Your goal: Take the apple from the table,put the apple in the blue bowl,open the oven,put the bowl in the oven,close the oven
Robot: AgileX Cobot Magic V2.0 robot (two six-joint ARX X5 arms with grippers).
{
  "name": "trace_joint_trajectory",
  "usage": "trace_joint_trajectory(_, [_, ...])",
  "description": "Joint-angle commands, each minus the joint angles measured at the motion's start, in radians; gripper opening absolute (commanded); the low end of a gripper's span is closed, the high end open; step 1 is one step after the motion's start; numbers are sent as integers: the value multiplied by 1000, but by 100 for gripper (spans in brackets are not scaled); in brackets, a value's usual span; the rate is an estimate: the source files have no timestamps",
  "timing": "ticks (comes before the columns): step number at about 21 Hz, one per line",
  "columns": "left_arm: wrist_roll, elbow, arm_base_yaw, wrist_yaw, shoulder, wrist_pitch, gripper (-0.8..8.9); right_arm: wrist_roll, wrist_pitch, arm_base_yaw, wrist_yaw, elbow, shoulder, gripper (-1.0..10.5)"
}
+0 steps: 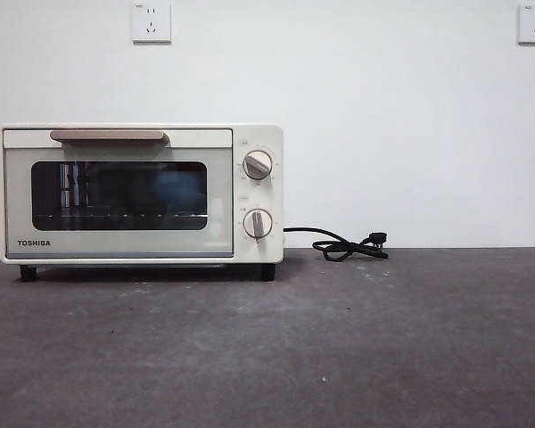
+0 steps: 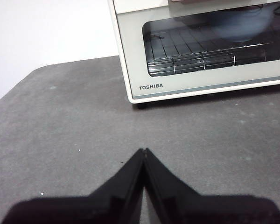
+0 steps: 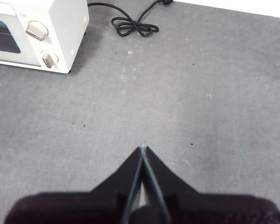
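Observation:
The cream-white oven [image 1: 143, 245] stands at the back left of the table [image 1: 357, 357] with its dark glass door closed. Through the glass shows the blue bowl [image 2: 242, 23] on the wire rack, a blue blur [image 1: 180, 191] in the front view. The apple is hidden in every view. Over bare table in front of the oven's left corner hangs my left gripper [image 2: 143, 150], shut and empty. Off to the oven's right, my right gripper [image 3: 142, 147] is also shut and empty above the table. Neither arm appears in the front view.
The oven's tan bar handle [image 1: 107, 135] runs along the door's top, and two round knobs [image 1: 257, 165] sit on its right panel. To the right of the oven, a black cord [image 1: 348, 247] lies coiled on the table. A white wall with two sockets stands behind.

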Motion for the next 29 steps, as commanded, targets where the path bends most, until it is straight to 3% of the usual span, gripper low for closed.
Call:
trace_joint_trajectory(1, [-14,-10,2,10,2,9,-4,11,-27,0,4,-9,1,1])
trace_joint_trajectory(12, [-14,-10,1,7,3,9,-4,11,-27,0,4,-9,1,1])
trace_joint_trajectory(14, [-14,-10,1,7,3,8,-4,-35,-27,0,11,-9,1,1])
trace_joint_trajectory(15, [-14,-10,1,7,3,9,-4,-49,-27,0,34,-10,1,1])
trace_joint_trajectory(18, [-14,-10,1,7,3,8,-3,-26,-27,-14,230,-16,2,1])
trace_joint_trajectory(24, [-14,-10,1,7,6,8,-4,-25,-27,-19,247,-17,15,1])
trace_joint_trajectory(26, [-14,-10,1,7,6,8,-4,16,-12,-28,248,-24,23,1])
trace_joint_trajectory(29, [-14,-10,1,7,9,9,-4,-42,171,-100,241,-93,-32,1])
